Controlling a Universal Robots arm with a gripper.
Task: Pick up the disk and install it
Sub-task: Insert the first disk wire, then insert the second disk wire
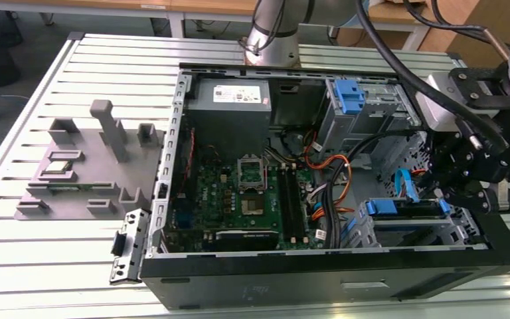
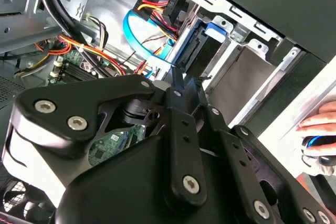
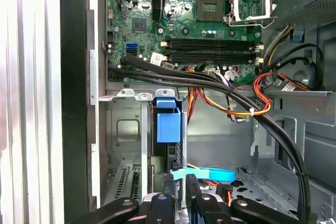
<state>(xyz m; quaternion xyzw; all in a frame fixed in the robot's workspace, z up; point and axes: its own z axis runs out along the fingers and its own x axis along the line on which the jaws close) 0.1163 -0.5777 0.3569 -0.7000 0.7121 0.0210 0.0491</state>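
Now the silver disk in its blue plastic frame (image 1: 403, 207) sits in the open black computer case's (image 1: 326, 279) metal bay by the front edge; the black gripper (image 1: 467, 189) hovers just above, whether open or closed I cannot tell.

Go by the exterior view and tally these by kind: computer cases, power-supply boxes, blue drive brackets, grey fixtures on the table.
Computer case: 1
Power-supply box: 1
Blue drive brackets: 2
Grey fixture: 1
Total: 5
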